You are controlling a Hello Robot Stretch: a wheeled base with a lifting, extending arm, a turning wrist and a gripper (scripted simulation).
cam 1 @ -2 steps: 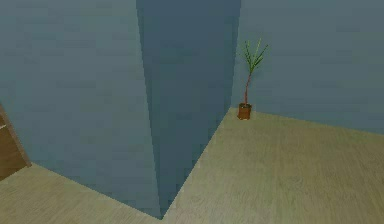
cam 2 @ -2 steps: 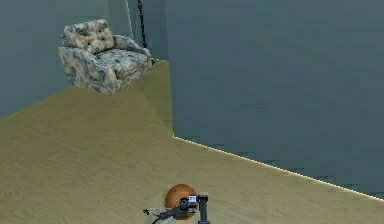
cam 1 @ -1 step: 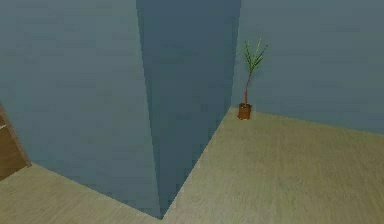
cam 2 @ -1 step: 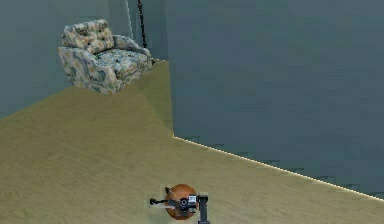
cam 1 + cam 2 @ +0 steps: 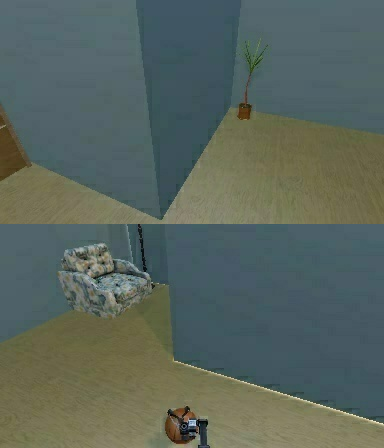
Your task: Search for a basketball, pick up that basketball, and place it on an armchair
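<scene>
Blue-walled room, tan floor point(image 5: 80, 384), floral armchair point(image 5: 103, 281) far left, potted plant point(image 5: 247, 80) by far wall, gripper point(image 5: 188, 428) near, grasping basketball point(image 5: 172, 420) clear of floor.

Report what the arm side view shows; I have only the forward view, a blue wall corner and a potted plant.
Observer: A floral armchair stands at the arm side view's upper left, against the wall.
Operator: Find the basketball.
Observer: An orange-brown basketball is at the bottom edge, right at the jaws; I cannot tell whether it is held.
Operator: Check the floor between them.
Observer: Tan floor lies between ball and chair.
</scene>
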